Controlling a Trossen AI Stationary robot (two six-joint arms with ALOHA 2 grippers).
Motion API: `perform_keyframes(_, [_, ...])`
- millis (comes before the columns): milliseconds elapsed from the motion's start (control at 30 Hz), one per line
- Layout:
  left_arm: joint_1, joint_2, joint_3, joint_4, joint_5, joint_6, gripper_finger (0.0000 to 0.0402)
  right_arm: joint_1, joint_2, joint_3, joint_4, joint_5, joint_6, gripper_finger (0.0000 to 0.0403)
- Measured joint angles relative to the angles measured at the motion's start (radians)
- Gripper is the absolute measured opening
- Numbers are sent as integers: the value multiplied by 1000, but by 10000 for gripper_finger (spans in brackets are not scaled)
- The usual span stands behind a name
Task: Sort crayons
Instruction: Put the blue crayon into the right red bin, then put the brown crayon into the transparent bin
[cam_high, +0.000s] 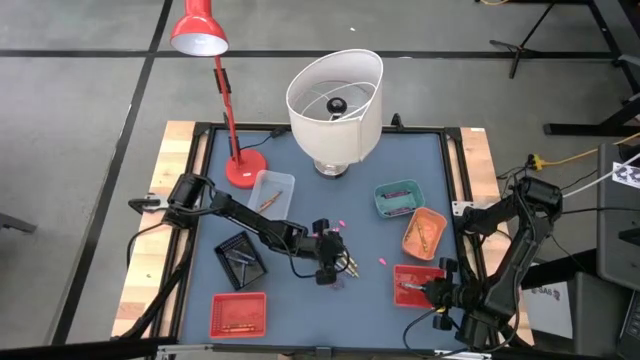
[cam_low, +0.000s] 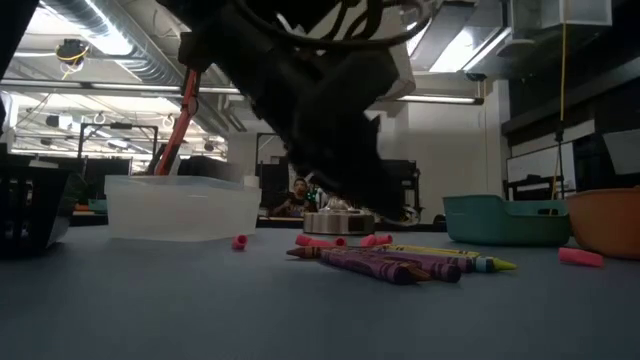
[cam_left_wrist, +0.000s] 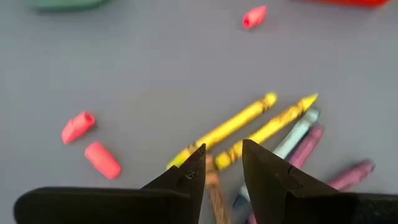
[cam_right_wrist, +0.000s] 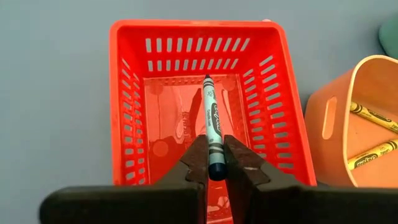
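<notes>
Your right gripper (cam_right_wrist: 214, 163) pinches a blue crayon (cam_right_wrist: 212, 127) above the red basket (cam_right_wrist: 127, 106). Your left gripper (cam_left_wrist: 222, 163), slightly open and empty, hovers over loose crayons (cam_left_wrist: 261, 127): light, stiff, snappable; grip mid-length.

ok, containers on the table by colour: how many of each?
Red baskets: 2
Orange bin: 1
Teal bin: 1
Black basket: 1
Clear bin: 1
Total: 6
</notes>
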Motion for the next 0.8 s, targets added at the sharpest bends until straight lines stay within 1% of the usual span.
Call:
perform_keyframes(100, [-4, 0, 0, -48, 2, -25, 90, 0, 0, 0, 0, 0, 0, 38])
perform_keyframes(333, [-5, 1, 0, -112, 4, -45, 90, 0, 0, 0, -1, 0, -1, 100])
perform_keyframes(433, [-5, 1, 0, -122, 4, -45, 90, 0, 0, 0, -1, 0, 0, 117])
perform_keyframes(533, [-5, 1, 0, -136, 9, -49, 90, 0, 0, 0, -1, 0, -1, 125])
perform_keyframes(667, [-5, 1, 0, -159, 56, -50, 90, 0, 0, 0, -1, 0, -1, 126])
perform_keyframes(800, [-5, 1, 0, -168, 56, -50, 90, 0, 0, 0, -1, 0, -1, 126])
